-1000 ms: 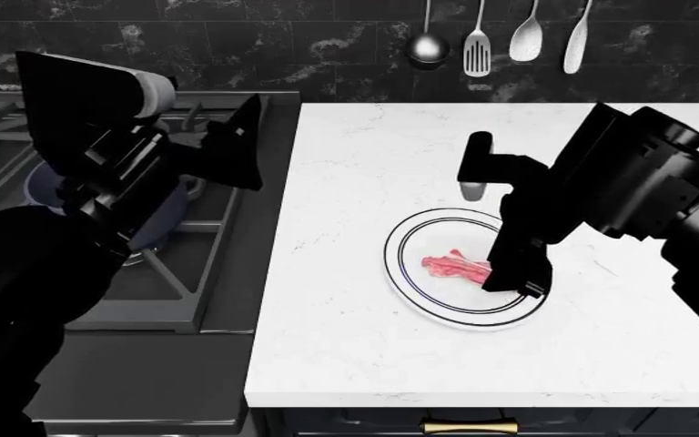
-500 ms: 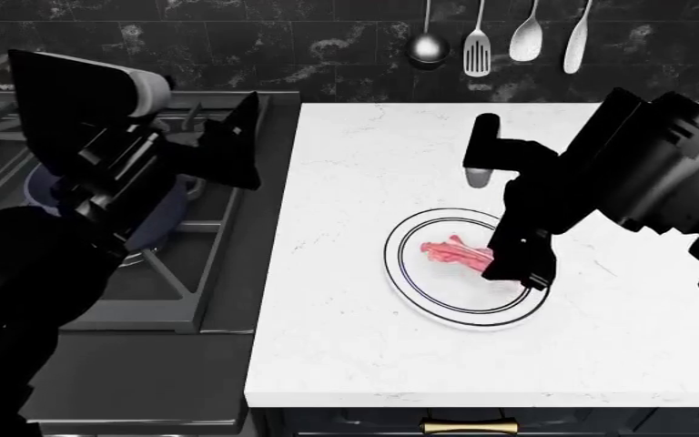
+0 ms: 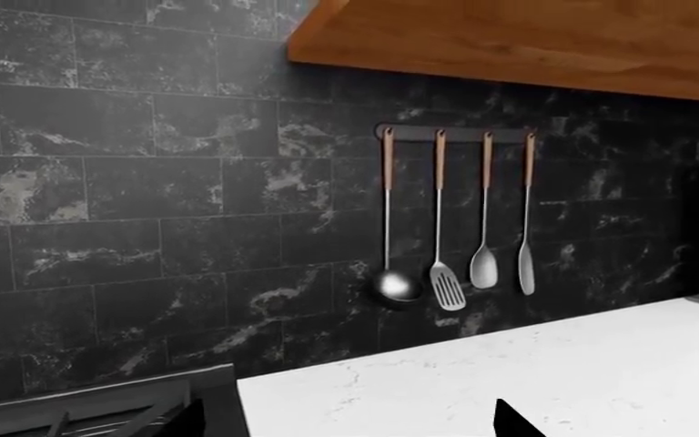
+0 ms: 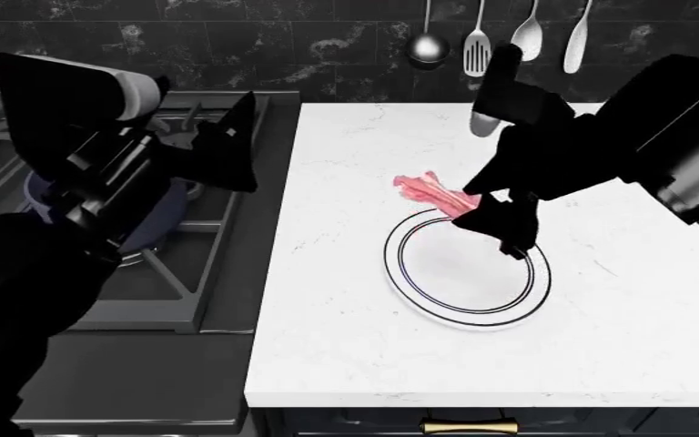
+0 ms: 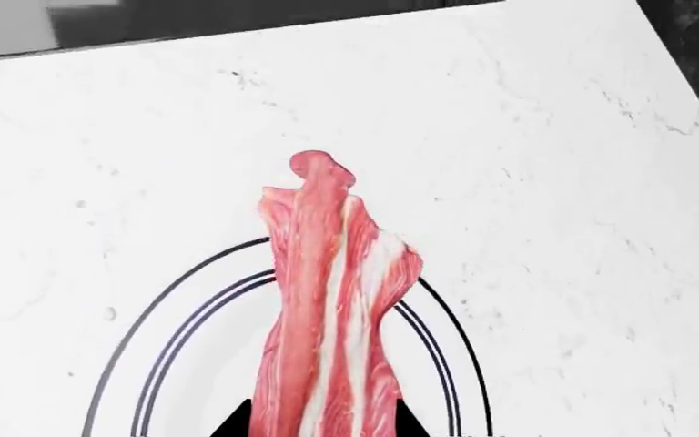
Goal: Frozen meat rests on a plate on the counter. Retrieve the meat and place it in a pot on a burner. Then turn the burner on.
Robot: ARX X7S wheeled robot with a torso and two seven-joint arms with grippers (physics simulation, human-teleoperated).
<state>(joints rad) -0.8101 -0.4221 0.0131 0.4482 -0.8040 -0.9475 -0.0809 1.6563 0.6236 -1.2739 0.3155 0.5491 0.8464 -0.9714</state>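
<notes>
My right gripper (image 4: 481,206) is shut on the meat (image 4: 429,191), a pink-red wavy strip, and holds it in the air above the far left rim of the white ringed plate (image 4: 447,289) on the marble counter (image 4: 362,346). In the right wrist view the meat (image 5: 325,309) hangs between the fingertips over the plate (image 5: 447,355). My left gripper (image 4: 222,146) is open and empty, held above the stove near the blue-grey pot (image 4: 156,228), which the left arm mostly hides. In the left wrist view only its two dark fingertips (image 3: 510,423) show, wide apart. The burner under the pot is hidden.
The black stove top (image 4: 192,282) with grates lies left of the counter. A ladle (image 4: 426,45) and other utensils hang on the dark tiled wall; they also show in the left wrist view (image 3: 447,228). A wooden hood edge (image 3: 544,45) is above.
My right gripper has lifted the meat off the plate and carried it up and toward the plate's far left rim. The left arm has barely moved.
</notes>
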